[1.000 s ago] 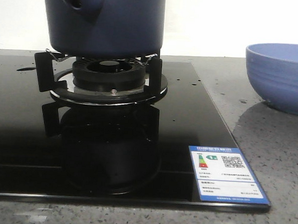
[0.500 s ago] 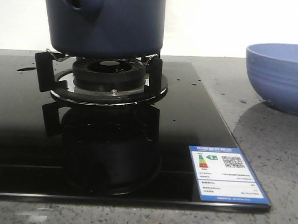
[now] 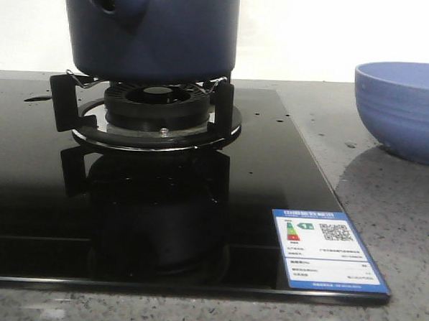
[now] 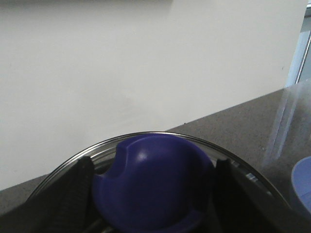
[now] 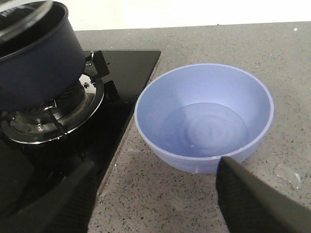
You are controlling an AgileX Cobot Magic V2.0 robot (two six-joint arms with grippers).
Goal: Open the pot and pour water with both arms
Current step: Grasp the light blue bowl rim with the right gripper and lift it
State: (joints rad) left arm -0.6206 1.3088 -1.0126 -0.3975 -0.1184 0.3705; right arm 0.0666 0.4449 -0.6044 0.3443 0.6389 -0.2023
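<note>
The pot (image 3: 153, 31) sits on the burner (image 3: 156, 103) near the right end of the stove. The left end effector (image 4: 150, 194) closes its fingers (image 4: 73, 194) on the lid knob (image 4: 153, 187), apparently to lift the glass lid. The right end effector (image 5: 155, 194) hangs wide open and empty near the bowl (image 5: 204, 124) (water already inside), probably ready to grasp it.

A grey speckled counter (image 3: 384, 212) carries a black glass hob (image 3: 26, 194) and blue bowl (image 3: 404, 109).
</note>
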